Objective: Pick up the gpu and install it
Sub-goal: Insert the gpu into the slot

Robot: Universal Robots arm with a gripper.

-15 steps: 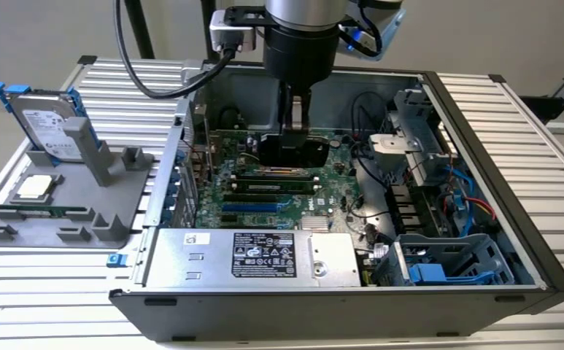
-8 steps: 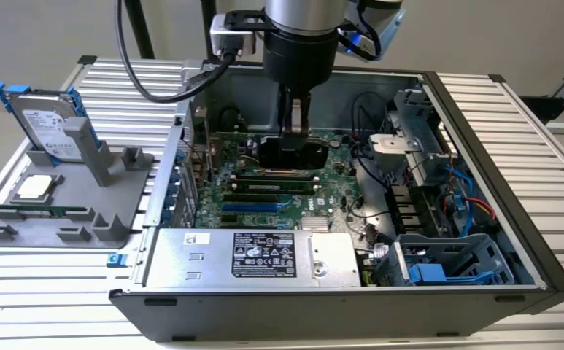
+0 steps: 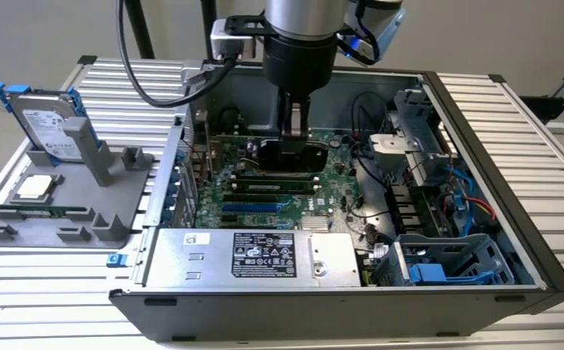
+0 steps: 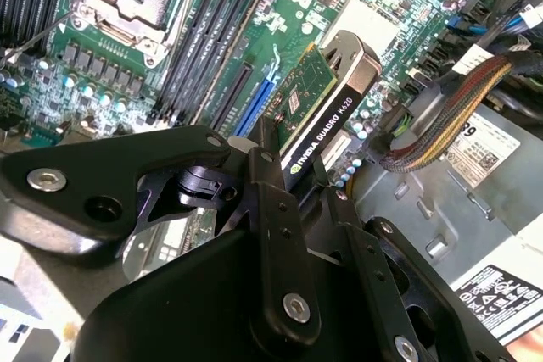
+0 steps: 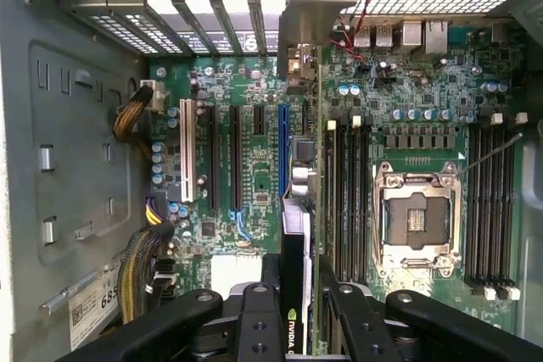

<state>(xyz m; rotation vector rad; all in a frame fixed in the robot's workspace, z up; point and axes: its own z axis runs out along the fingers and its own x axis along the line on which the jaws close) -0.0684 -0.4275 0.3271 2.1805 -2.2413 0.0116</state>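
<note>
one gpu (image 4: 316, 112) is pinched edge-on by the gripper (image 4: 280, 177) above the motherboard (image 5: 254, 137) slots; judged light, stiff and fragile, it is best gripped along its upper edge.

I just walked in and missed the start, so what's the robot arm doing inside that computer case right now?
The arm's gripper is shut on the gpu, a mainly black card held edge-on over the motherboard inside the open computer case. In the first wrist view the card hangs beside the blue expansion slot, not yet seated. On the grey tray at the exterior view's left, a hard drive stands upright.
</note>
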